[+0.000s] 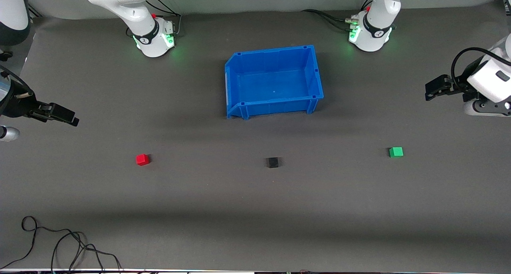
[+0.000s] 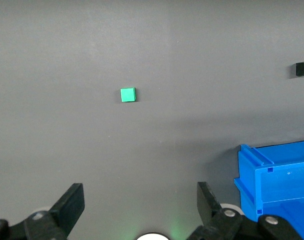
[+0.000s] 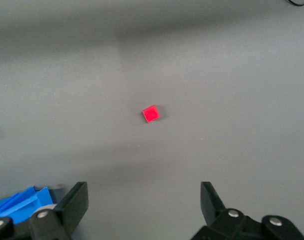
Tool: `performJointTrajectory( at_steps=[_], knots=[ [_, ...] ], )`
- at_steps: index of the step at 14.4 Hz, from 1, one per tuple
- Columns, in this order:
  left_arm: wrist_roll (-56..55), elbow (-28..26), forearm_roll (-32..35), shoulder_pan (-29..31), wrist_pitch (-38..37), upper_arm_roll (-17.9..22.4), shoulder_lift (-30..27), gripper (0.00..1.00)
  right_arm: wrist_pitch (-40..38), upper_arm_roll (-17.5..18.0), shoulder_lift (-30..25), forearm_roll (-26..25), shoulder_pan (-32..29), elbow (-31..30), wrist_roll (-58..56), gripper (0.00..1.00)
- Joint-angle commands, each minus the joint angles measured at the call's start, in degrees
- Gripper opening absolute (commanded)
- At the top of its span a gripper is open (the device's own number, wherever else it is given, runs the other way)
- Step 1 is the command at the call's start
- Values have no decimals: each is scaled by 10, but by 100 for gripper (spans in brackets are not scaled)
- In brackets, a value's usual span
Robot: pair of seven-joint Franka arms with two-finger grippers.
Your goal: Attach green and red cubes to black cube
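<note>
Three small cubes lie apart in a row on the grey table, nearer the front camera than the blue bin. The black cube (image 1: 273,162) is in the middle. The red cube (image 1: 142,159) lies toward the right arm's end and the green cube (image 1: 396,151) toward the left arm's end. My left gripper (image 1: 433,88) is open and empty, up over the table at its own end. Its wrist view shows the green cube (image 2: 127,94) and the black cube (image 2: 303,68). My right gripper (image 1: 64,115) is open and empty over its own end. Its wrist view shows the red cube (image 3: 151,113).
An empty blue bin (image 1: 275,106) stands mid-table between the two arm bases; its corner shows in the left wrist view (image 2: 272,170) and the right wrist view (image 3: 16,202). A black cable (image 1: 68,242) lies at the table's near edge toward the right arm's end.
</note>
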Motion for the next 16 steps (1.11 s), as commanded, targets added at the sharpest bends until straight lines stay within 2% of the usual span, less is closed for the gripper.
performJointTrajectory(
  at_steps=[1, 7, 13, 16],
  knots=[
    [3, 13, 7, -1, -11, 1, 5, 100, 10, 0, -19, -10, 3, -21, -7, 99],
    [-19, 24, 1, 2, -14, 6, 5, 100, 13, 1, -18, -10, 4, -22, -7, 99],
    [-275, 25, -2, 30, -14, 6, 4, 100, 0, -1, -21, -10, 3, -25, -12, 99],
    [-422, 23, -18, 36, -7, 6, 6, 100, 13, -4, -14, -12, 3, -49, -12, 100]
  ],
)
